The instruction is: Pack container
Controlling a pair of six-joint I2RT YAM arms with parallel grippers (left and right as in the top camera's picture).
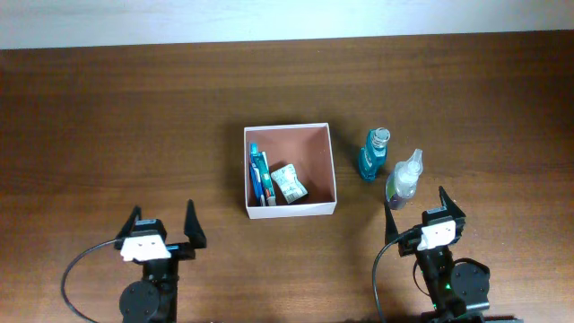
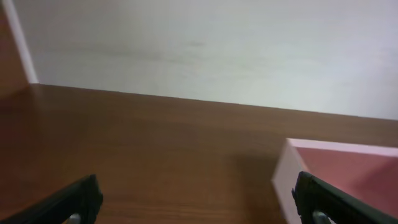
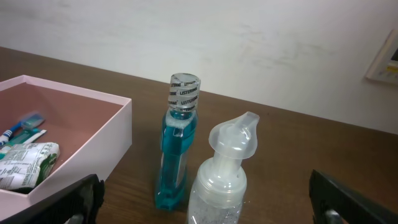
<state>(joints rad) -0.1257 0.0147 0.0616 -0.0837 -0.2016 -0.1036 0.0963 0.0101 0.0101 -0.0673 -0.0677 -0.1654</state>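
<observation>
The container [image 1: 289, 209] is a square shallow box with white walls and a reddish-brown inside, at the table's middle. It holds a blue toothbrush pack [image 1: 258, 176] and a small white packet [image 1: 289, 183]. A blue mouthwash bottle [image 1: 374, 154] and a clear pump bottle [image 1: 403, 179] stand upright to its right. My right gripper [image 1: 418, 208] is open, just in front of the pump bottle [image 3: 221, 180], with the mouthwash bottle [image 3: 177, 146] behind it. My left gripper [image 1: 162, 222] is open and empty at the front left, with the container's corner [image 2: 283, 177] by its right finger.
A white wall [image 1: 287, 18] runs along the table's far edge. Dark wood table [image 1: 117, 126] surrounds the container. A black cable [image 1: 76, 269] loops by the left arm's base.
</observation>
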